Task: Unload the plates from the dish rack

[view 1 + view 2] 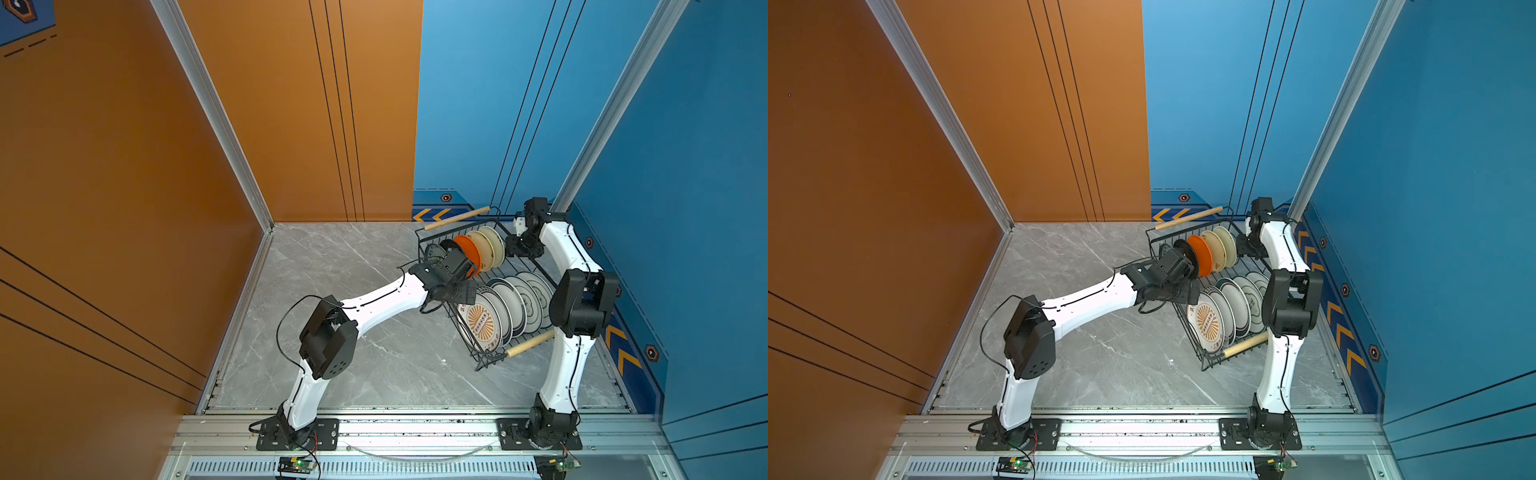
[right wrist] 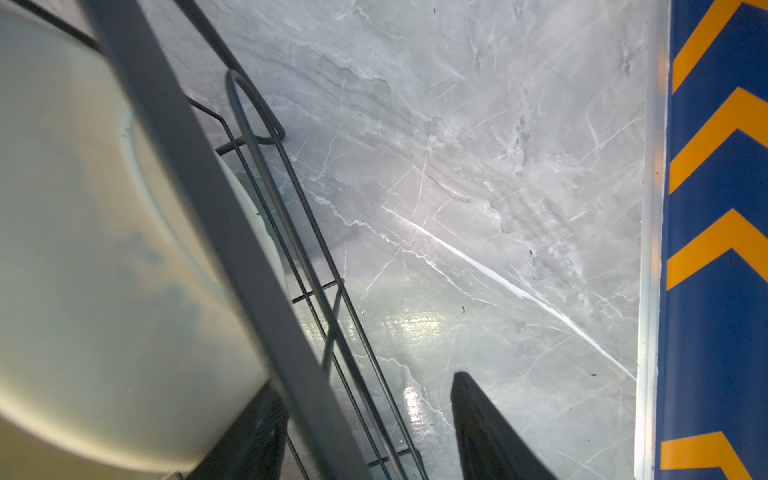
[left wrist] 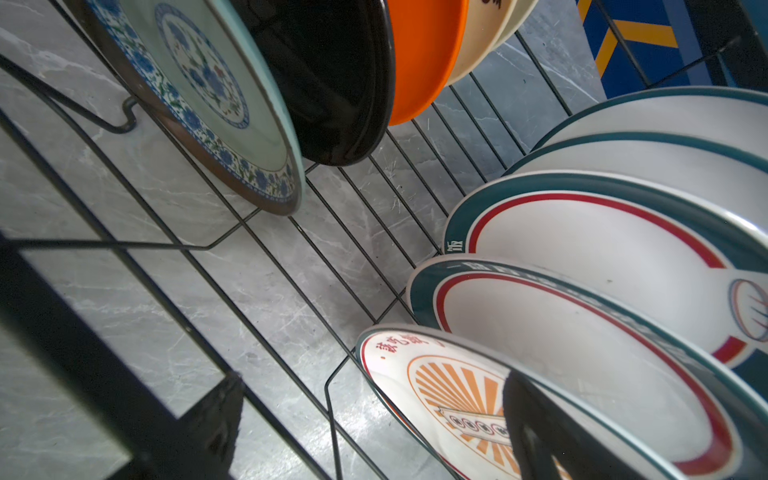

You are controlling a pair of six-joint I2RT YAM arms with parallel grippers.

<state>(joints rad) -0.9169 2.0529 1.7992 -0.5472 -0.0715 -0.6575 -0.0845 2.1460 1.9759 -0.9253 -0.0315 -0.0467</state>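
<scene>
In both top views the black wire dish rack sits on the right of the grey marble surface. All the plates stand on edge in it, the smaller ones with the orange plate at the far end and the larger white ones nearer. The left pincer hangs over the rack's left side and the right pincer is at its far right side. In the left wrist view the fingers are spread and grip nothing, one just before the sunburst plate, with the teal floral plate and black plate across bare wires. In the right wrist view the fingers stand apart astride the rim wire, unclamped, beside a cream plate. The plates look stiff, glossy, slippery and chippable. Each is best pinched at its upper rim and lifted straight up.
</scene>
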